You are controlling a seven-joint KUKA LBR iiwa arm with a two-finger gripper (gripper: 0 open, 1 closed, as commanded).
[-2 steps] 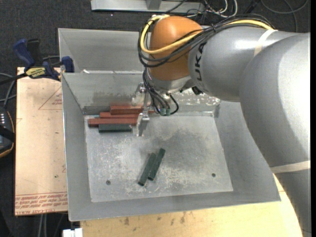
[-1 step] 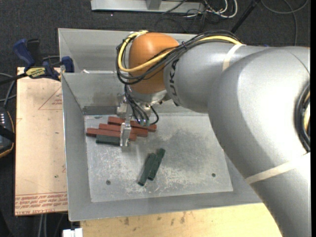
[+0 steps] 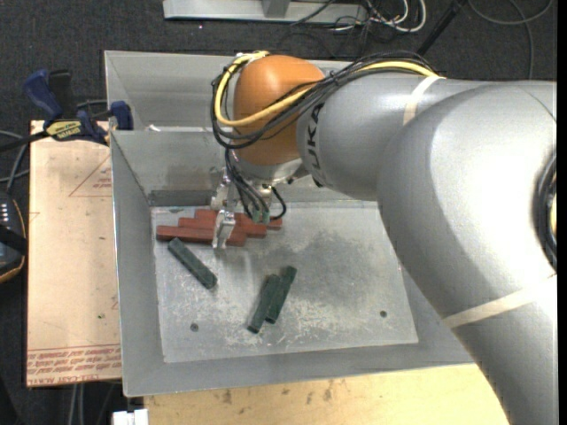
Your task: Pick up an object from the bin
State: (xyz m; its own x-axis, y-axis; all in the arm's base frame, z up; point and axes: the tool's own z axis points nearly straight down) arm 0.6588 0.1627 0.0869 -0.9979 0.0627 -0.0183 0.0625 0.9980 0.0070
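My gripper (image 3: 221, 231) is low in the back left part of the bin, right at a red stepped block (image 3: 186, 229) that lies flat along the back wall. It covers the middle of that block, and the block's red ends stick out to the left and right of it. A dark green bar (image 3: 192, 264) lies on the floor just in front of the block, slanting down to the right.
Two more dark green bars (image 3: 272, 297) lie side by side near the middle of the bin floor. The arm with its orange cover and cables comes in from the right and hangs over the back and right of the bin.
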